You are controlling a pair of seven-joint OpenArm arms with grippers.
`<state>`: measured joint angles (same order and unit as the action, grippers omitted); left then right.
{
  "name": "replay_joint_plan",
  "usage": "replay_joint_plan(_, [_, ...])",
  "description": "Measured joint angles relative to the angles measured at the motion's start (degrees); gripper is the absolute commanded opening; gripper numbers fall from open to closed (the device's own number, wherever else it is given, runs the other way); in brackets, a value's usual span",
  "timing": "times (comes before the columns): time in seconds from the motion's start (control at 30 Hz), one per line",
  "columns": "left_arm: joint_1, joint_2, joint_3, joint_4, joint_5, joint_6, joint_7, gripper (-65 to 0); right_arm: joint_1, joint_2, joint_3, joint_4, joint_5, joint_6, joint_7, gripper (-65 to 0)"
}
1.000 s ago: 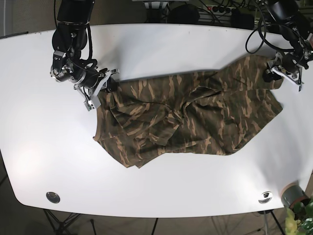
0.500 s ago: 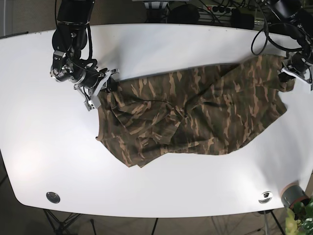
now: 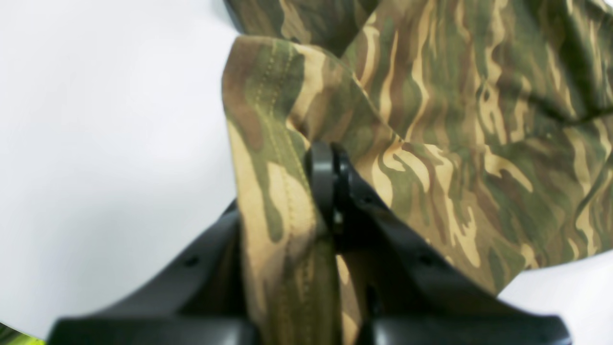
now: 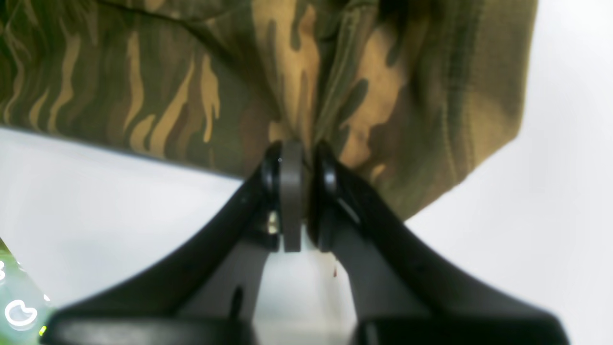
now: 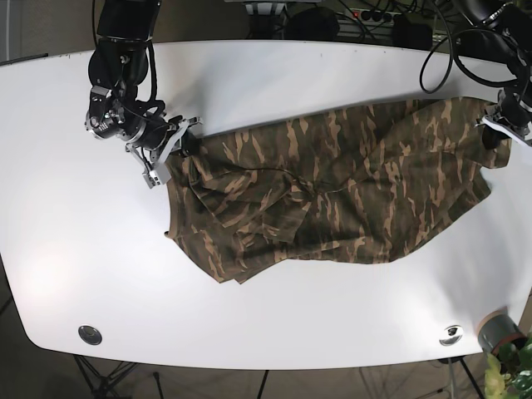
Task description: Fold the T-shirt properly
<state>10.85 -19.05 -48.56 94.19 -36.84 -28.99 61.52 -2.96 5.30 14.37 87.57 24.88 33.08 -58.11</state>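
A camouflage T-shirt [image 5: 332, 191] lies crumpled across the middle of the white table [image 5: 274, 75]. My left gripper [image 5: 496, 137] is at the table's right edge and is shut on the shirt's right corner. In the left wrist view the fingertips [image 3: 322, 167] pinch a hemmed fold of the shirt [image 3: 455, 120]. My right gripper [image 5: 181, 140] is at the shirt's upper left corner and is shut on it. In the right wrist view the fingertips [image 4: 289, 163] clamp the shirt's edge [image 4: 191, 96]. The shirt's left half is wrinkled and folded over itself.
Two round metal fittings sit in the table's front corners [image 5: 90, 335] [image 5: 451, 334]. A grey pot with a plant [image 5: 499, 331] stands just past the front right edge. Cables hang behind the table at the back right [image 5: 440, 58].
My left gripper has shut on the shirt's right corner and lifted it, and the right half of the shirt has stretched flatter. My right gripper has stayed in place.
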Motion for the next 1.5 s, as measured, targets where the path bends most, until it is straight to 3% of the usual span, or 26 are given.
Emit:
replay_joint_plan(0.3, [1.49, -1.38, 4.76, 1.64, -0.24, 0.39, -0.28, -45.3, -0.02, -0.2, 1.36, -0.22, 0.46, 0.04, -0.17, -62.8])
replay_joint_plan(0.57, [1.75, -1.44, 4.81, 0.15, 1.49, 0.17, -0.26, -45.3, -0.04, -0.2, 1.36, -0.22, 0.46, 0.04, -0.15, -62.8])
replay_joint_plan(0.77, [1.84, -1.64, 7.19, -1.09, 7.74, 0.26, -0.24, -44.7, -0.02, -0.2, 1.36, -0.22, 0.44, 0.07, -0.17, -62.8])
replay_joint_plan(1.07, [1.57, -1.31, 10.25, -2.29, 10.12, 0.02, -0.66, -44.7, -0.04, -0.17, 1.42, -0.22, 0.46, 0.17, -0.17, -62.8])
replay_joint_plan(1.4, [4.11, -1.36, 11.43, -3.41, 9.84, 0.0, -0.85, -44.4, -0.07, -0.2, 1.46, -0.22, 0.44, 0.17, -0.17, -62.8])
replay_joint_plan(1.5, [4.9, -1.22, 11.43, -3.41, 10.03, 0.0, -0.24, -39.3, -0.04, -0.2, 1.46, -0.22, 0.44, 0.17, -0.17, -62.8])
